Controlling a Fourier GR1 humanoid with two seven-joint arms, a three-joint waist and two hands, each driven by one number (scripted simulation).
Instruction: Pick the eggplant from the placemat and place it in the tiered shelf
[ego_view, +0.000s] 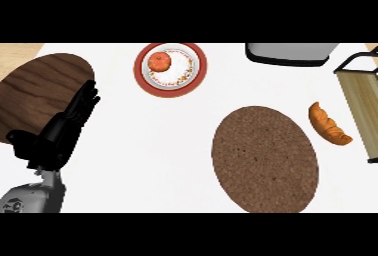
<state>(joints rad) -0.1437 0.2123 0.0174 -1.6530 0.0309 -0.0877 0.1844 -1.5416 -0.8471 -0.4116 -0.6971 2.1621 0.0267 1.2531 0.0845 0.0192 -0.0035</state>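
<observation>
Landmark: brown oval placemat (264, 159), woven texture, lying flat on the white surface (148, 150) in the lower right part of the view; nothing rests on it. Eggplant: not visible anywhere in the head view, neither on the placemat nor elsewhere, so its place cannot be told. Croissant (329, 125): orange-brown, curved, lying on the surface just right of the placemat's upper edge, between the placemat and the shelf. Tiered shelf (362, 100): black frame with pale wooden board, at the far right beyond the croissant, cut by the view's edge; its board holds nothing that can be seen. Plate (170, 69): red rim, white patterned centre, up and left of the placemat, well apart from it; contains one small orange pumpkin (159, 61), set toward the plate's left. Grey container (291, 53) with dark base: above the placemat at the top edge, partly cut off, contents not visible. Dark round wooden board (40, 90): far left of the placemat. Left hand (57, 134): black, over the board's right edge, fingers (83, 102) straight and close together, holding nothing. Right hand: out of view.
</observation>
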